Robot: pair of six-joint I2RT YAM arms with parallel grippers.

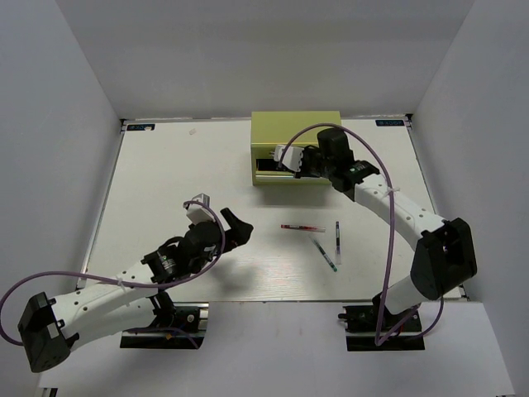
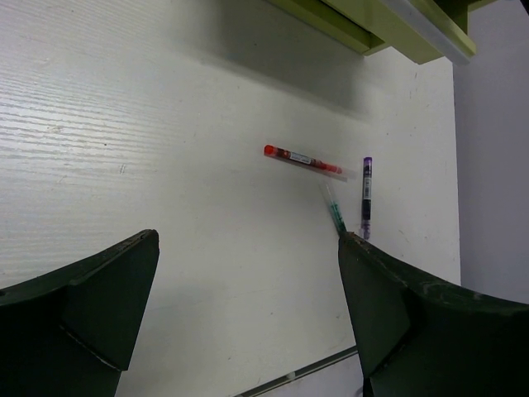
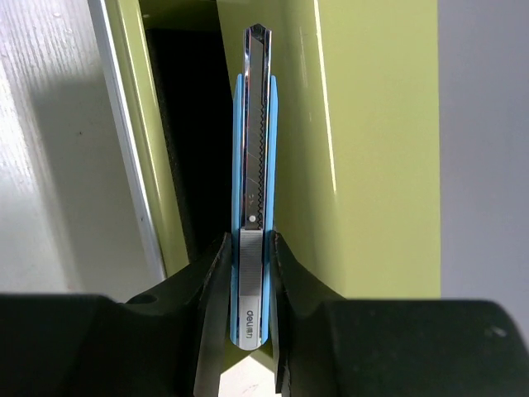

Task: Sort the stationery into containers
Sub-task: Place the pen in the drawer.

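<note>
My right gripper (image 3: 250,248) is shut on a slim light blue utility knife (image 3: 254,157) with a metal blade slider. It holds the knife over the dark opening of a pulled-out drawer (image 3: 188,141) of the yellow-green tool chest (image 3: 376,149). In the top view the right gripper (image 1: 289,157) hovers at the front of the chest (image 1: 296,128). On the table lie a red pen (image 1: 302,227), a dark green pen (image 1: 324,255) and a dark pen with a purple end (image 1: 337,241). My left gripper (image 1: 235,227) is open and empty above bare table, left of the red pen (image 2: 302,161).
White walls enclose the table on three sides. The table's near edge (image 2: 297,374) runs well clear of the left fingers (image 2: 388,306). The green pen (image 2: 334,208) and purple-ended pen (image 2: 365,197) lie close together near the red pen.
</note>
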